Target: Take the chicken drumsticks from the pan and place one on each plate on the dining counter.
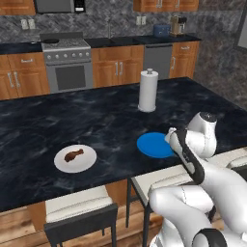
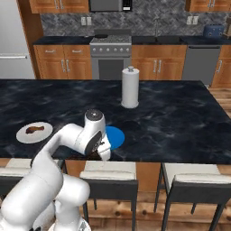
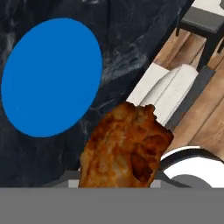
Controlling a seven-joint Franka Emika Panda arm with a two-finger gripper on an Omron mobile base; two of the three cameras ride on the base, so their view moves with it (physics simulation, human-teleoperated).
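My jaws are clamped on the second orange-brown roasted chicken drumstick [image 3: 124, 148], thick end toward the hand camera. My gripper [image 2: 100, 153] hangs at the near edge of the large black marble-patterned dining counter [image 1: 111, 125], just beside the flat round bright blue plate [image 1: 153, 144], not yet over it. In the hand view that plate sits off to one side of the meat, with counter edge and a pale-cushioned stool [image 3: 168, 89] under the rest. The other drumstick [image 1: 74, 155] lies on the flat round white plate [image 1: 75, 158], well apart toward the left end of the counter, so I judge half the job done. Step in hand: carry to the blue plate. Next move: shift inward over the counter until the drumstick is centred above the blue, lower, then release. Risk: letting go here likely drops it at the counter edge or onto the stool. The tall white paper towel roll [image 1: 148, 90] stands further back, clear of the path. Nothing lies between me and the plate.
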